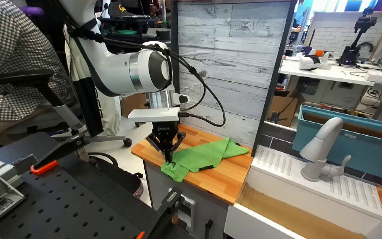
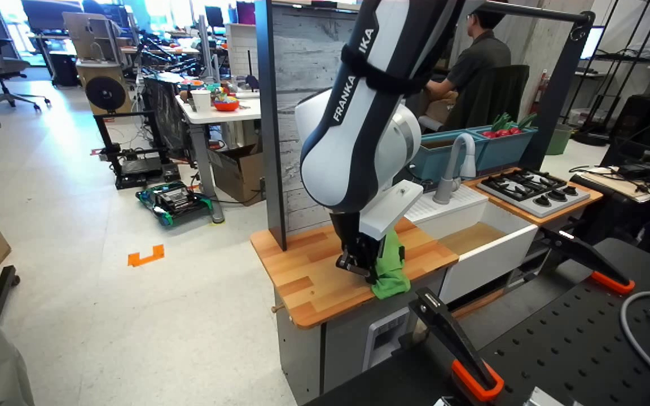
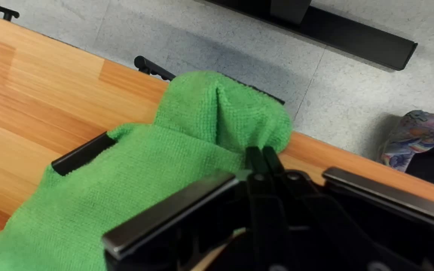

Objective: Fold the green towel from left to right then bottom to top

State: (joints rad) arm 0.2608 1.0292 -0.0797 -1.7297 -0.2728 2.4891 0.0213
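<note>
Gripper (image 3: 262, 150) jaws are pressed together, only a thin dark seam showing between the slim black fingers (image 3: 255, 162) in the wrist view. Their tips pinch the green towel (image 3: 138, 188) near one of its borders, and creases in the cloth run in toward that pinch; whether the tips also touch the wood beneath cannot be told. In both exterior views the gripper points down, close to the edge of the wooden countertop (image 3: 51, 101).

The towel lies rumpled on that countertop, stretching from the gripper toward the grey plank panel (image 1: 232, 59), while the rounded end by the fingers laps over the front edge. A black strip (image 3: 83, 154) shows along its border, and in an exterior view its farther end tapers to a flap.

Above the gripper sits a flat white box (image 1: 154, 114) with a black cable (image 1: 200, 118) looping away, and over that comes the white arm (image 1: 118, 73).

Beside the countertop is a white sink (image 2: 488, 265) with a grey faucet (image 1: 323, 146); behind it, a teal planter (image 1: 373, 152). Past the sink, in an exterior view, stands a small stovetop (image 2: 528, 187).

Nearer the camera spreads a black perforated board (image 1: 75, 205), with orange-ended clamps (image 2: 452, 332) at its border. A person (image 1: 22, 66) in a checked shirt sits beyond, partly cut off.
</note>
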